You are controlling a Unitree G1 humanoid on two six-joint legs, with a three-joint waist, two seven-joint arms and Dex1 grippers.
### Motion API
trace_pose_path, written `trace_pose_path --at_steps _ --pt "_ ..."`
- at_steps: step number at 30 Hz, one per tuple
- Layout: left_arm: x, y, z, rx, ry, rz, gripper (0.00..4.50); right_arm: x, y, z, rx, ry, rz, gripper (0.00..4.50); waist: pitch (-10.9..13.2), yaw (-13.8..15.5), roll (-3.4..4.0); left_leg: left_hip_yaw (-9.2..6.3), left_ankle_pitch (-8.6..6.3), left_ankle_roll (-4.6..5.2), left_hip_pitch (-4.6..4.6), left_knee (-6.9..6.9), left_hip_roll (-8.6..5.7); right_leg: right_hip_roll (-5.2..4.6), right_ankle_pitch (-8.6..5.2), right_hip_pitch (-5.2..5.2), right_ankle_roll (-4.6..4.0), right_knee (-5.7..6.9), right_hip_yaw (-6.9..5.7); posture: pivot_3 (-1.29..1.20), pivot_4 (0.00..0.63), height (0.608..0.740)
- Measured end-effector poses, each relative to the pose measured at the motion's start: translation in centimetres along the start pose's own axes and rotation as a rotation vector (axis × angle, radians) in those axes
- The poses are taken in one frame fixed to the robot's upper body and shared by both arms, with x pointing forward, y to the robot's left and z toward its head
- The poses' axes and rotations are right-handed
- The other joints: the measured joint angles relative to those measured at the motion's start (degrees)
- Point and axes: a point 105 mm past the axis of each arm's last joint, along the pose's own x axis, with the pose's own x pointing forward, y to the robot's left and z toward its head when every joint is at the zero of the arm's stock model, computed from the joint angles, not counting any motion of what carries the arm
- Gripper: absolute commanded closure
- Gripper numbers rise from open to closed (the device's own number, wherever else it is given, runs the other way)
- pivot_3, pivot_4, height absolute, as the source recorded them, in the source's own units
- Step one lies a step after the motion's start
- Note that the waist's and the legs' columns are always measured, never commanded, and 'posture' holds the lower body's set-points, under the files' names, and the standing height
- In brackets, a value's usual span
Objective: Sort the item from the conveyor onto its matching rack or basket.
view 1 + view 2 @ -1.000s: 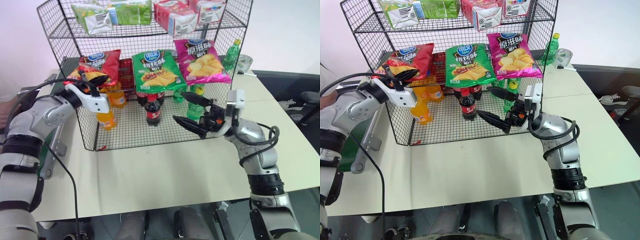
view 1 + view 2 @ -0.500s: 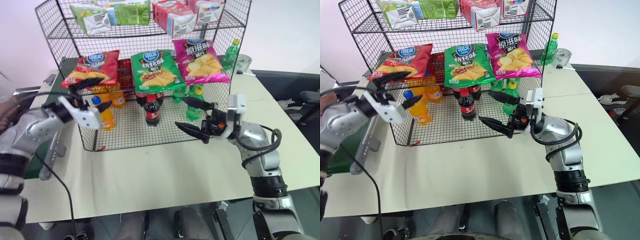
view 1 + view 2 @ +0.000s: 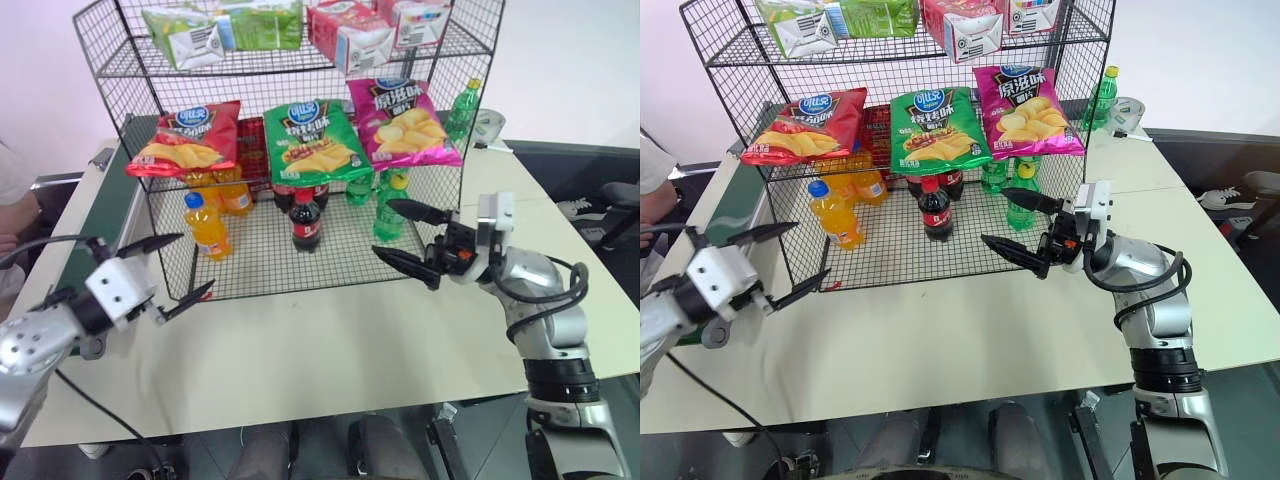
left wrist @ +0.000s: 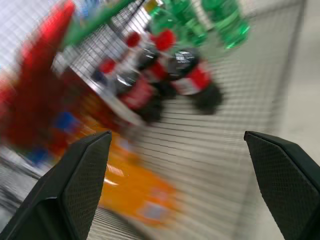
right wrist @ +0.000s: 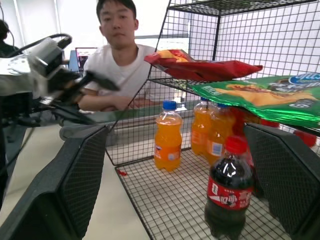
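A glossy red crisp bag (image 3: 185,137) with a round blue logo and pictured yellow crisps lies at the left end of the middle tier of the tall black wire-mesh rack (image 3: 130,175), one of three bags there beside a green crisp bag (image 3: 313,140) and a pink crisp bag (image 3: 402,122). Cola, orange and green bottles stand on the bottom tier. The left gripper (image 3: 183,266), fingers spread and empty, hangs near the rack's corner by the dark green conveyor (image 3: 100,215). The right gripper (image 3: 408,236) is also spread and empty.
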Motion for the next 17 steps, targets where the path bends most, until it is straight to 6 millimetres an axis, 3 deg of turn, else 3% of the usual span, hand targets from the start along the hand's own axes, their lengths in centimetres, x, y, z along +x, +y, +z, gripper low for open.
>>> trace_pose_path --at_steps 4,9,17 --pt "-1.8 0.1 -1.3 -0.181 0.06 0.07 0.07 -1.9 0.8 -0.5 -0.031 0.097 0.024 0.0 0.05 0.37 0.1 -0.01 -0.01 0.02 0.02 0.04 -0.01 -0.01 0.0 0.12 0.0 -0.1 -0.08 0.0 0.15 0.74" --pt "-3.3 -0.5 -2.4 -0.12 0.103 0.092 0.07 -4.6 1.9 -1.3 -0.051 0.226 0.069 0.0 0.06 0.19 0.11 0.04 -0.04 0.06 0.02 0.01 -0.01 -0.02 -0.01 0.17 0.0 -0.26 -0.04 0.0 0.15 0.74" --pt "-4.7 -0.3 -4.3 -0.127 0.136 0.132 0.07 -7.0 1.4 -2.4 -0.05 0.289 0.024 0.0 0.06 0.36 0.1 0.04 -0.04 0.06 0.04 0.02 0.01 -0.03 -0.01 0.22 -0.02 -0.3 -0.05 0.0 0.15 0.74"
